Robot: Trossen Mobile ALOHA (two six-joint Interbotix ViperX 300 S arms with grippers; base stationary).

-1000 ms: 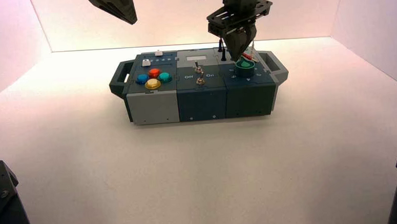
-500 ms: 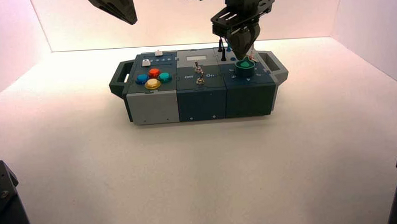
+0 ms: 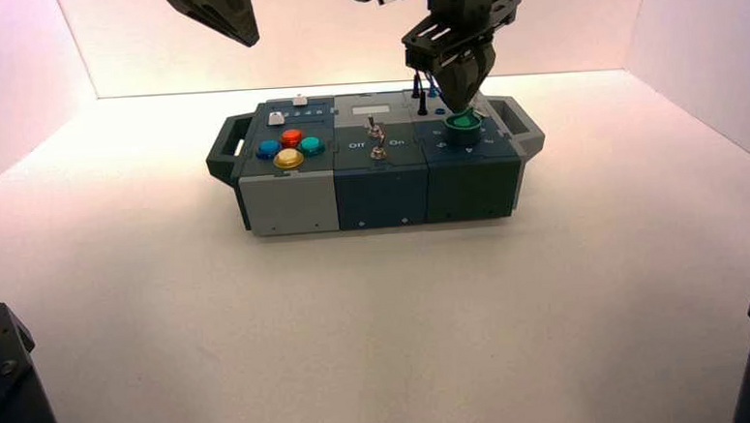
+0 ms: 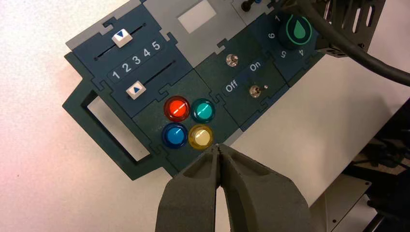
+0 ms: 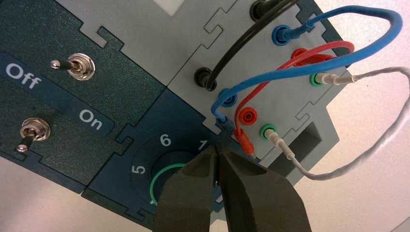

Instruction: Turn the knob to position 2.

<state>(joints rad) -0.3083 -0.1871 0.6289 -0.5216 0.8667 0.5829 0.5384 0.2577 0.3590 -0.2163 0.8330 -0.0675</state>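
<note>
The green teardrop knob [image 3: 462,123] sits on the box's right section. In the left wrist view the knob [image 4: 300,30] shows whole inside a light green ring, with nothing gripping it and dial numbers 1, 6, 5 and 4 beside it. My right gripper [image 3: 465,108] hangs shut and empty just above the knob. In the right wrist view its shut tips [image 5: 216,151] lie near the 1 mark, and its fingers [image 5: 193,198] hide the knob, leaving part of the ring [image 5: 153,186]. My left gripper [image 3: 217,11] is parked high at the back left, shut [image 4: 220,147].
The box [image 3: 288,201] has four coloured push buttons [image 4: 188,123], two sliders [image 4: 128,63] and two metal toggle switches [image 5: 77,66] marked Off and On. Black, blue, red and white wires [image 5: 338,46] loop over the jacks behind the knob. Handles [image 3: 506,112] stick out at both ends.
My right gripper has shifted slightly right above the knob. The left arm has not moved.
</note>
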